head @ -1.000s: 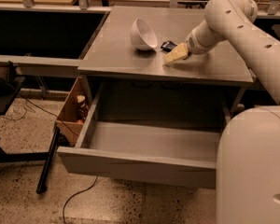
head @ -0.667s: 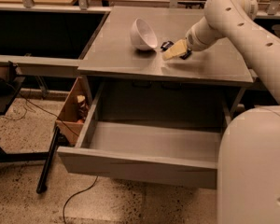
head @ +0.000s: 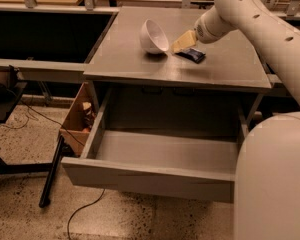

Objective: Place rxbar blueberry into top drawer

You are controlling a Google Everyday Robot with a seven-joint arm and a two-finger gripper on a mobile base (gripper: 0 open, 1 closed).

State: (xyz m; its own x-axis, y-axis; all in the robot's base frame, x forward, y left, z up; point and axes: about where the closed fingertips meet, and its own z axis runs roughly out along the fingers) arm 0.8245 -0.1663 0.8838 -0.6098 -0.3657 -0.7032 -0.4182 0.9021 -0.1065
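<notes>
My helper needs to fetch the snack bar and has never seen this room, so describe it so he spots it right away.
Find the grey table above the open top drawer. Near its middle a white bowl lies tipped, with the robot's gripper just right of it. The rxbar blueberry is the small flat dark packet beside the gripper, the only dark thing on the tabletop.

There is one white bowl (head: 153, 36) and one rxbar blueberry (head: 191, 55) on the one grey tabletop (head: 140, 64). One gripper (head: 182, 41) is low over the tabletop, just beside the bowl and the bar. Below there is one top drawer (head: 150, 179), pulled out, with one brown cardboard box (head: 72, 119) next to it and one black cable (head: 82, 214) on the floor.
</notes>
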